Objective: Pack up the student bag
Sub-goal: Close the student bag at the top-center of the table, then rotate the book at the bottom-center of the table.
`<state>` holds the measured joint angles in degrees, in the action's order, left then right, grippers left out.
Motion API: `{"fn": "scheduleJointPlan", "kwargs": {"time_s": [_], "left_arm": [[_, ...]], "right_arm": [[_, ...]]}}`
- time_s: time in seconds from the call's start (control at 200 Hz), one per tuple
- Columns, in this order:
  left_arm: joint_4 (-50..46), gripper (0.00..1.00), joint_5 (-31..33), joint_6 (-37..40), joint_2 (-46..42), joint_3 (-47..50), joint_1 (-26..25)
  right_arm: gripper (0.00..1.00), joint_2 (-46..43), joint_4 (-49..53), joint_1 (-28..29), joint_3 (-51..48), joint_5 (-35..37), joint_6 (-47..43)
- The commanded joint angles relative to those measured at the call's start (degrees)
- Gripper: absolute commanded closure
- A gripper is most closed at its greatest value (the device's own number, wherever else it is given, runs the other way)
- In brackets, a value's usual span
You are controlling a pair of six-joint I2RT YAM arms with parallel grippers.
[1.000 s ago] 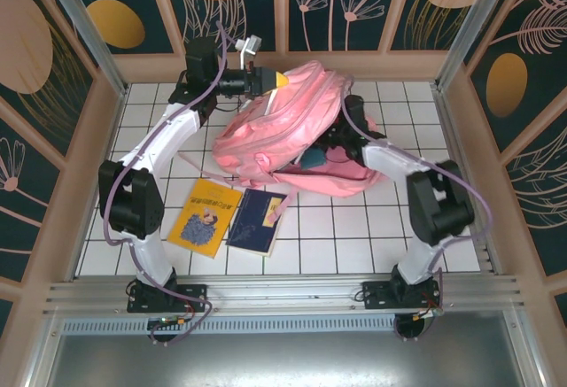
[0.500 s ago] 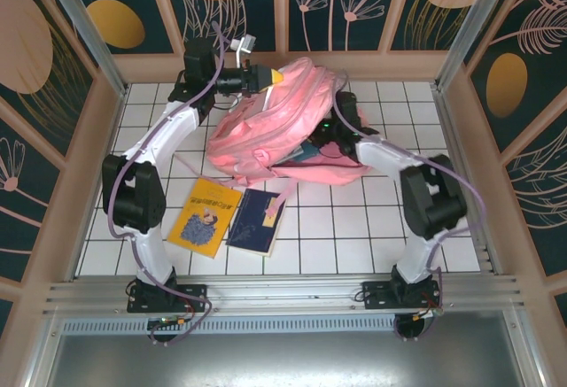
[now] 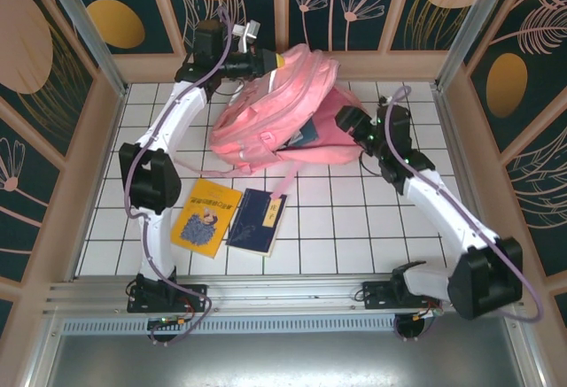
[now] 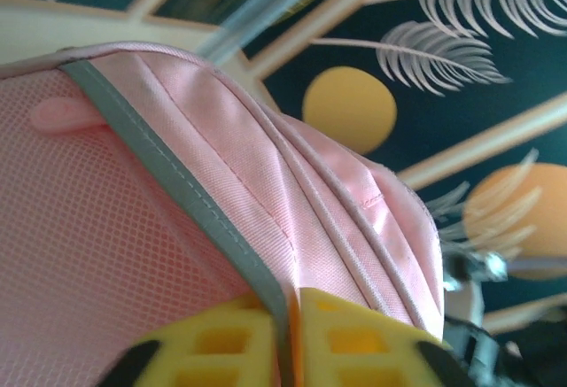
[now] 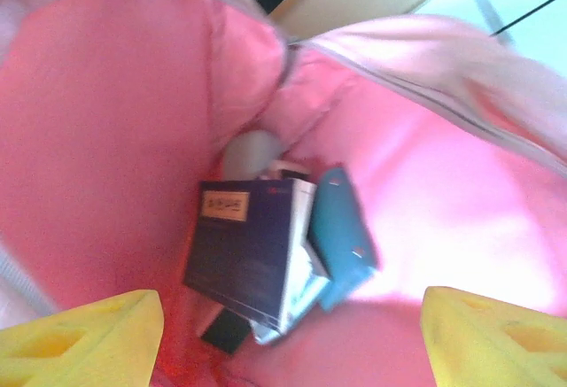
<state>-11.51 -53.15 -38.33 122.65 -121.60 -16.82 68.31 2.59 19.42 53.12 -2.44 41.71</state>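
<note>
Room is tight around the student bag (image 3: 283,108). It's slumped at the back middle of the white tiled table (image 3: 354,228) with its top edge right up near the back wall, so there's basically no slack behind it. Free tile is on the right and in the near-right part of the table, while two books take up the near-left patch. The bag's mouth gapes toward the right. The right gripper (image 3: 347,121) sits just outside that opening, its yellow fingers spread wide with nothing between them.

The left gripper (image 3: 276,61) is at the bag's highest point, holding that part up. From the left wrist camera, its two yellow fingers (image 4: 354,334) are pinched together on the grey trim (image 4: 177,183) edging a pink mesh panel (image 4: 106,254), so it's clamped on the bag's rim. Next to the mesh the fabric is a smooth woven pink with stitched seams. A small rounded pink pull tab (image 4: 62,114) lies on the mesh.

Inside, from the right wrist camera, the lining is glossy pink. A dark navy book (image 5: 252,259) lies at the bottom, with a teal book (image 5: 341,236) tucked just beside it and partly behind. There's also a greyish rounded thing (image 5: 251,152) past them that I can't identify.

Further out, a pink strap (image 3: 289,179) trails from the bag onto a dark blue book (image 3: 257,220), which lies edge to edge with a yellow book (image 3: 205,219). A metal rail (image 3: 283,294) runs along the near edge, and wood-framed panels close off the other three sides.
</note>
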Motion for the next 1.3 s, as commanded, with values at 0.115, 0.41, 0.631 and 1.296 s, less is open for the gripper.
{"fn": "scheduleJointPlan", "kwargs": {"time_s": [0.115, 0.41, 0.631, 1.296], "left_arm": [[-5.74, 0.44, 11.72, 5.40, 1.05, -1.87, 0.56], [-6.19, 0.36, 32.98, 4.88, -28.09, 28.64, 0.72], [-0.57, 0.36, 33.01, -0.28, -48.74, 63.50, 0.69], [-2.59, 0.34, 25.02, -2.98, -65.34, 93.90, -2.68]], "right_arm": [[0.23, -6.66, 5.37, 1.98, -1.86, 3.77, -6.21], [0.24, -6.05, 5.25, 11.58, -6.48, -16.67, -11.99], [0.33, 3.60, 6.64, 25.00, -4.27, -22.33, -17.06], [1.00, 39.53, 23.23, 37.10, 8.88, -13.70, -23.85]]}}
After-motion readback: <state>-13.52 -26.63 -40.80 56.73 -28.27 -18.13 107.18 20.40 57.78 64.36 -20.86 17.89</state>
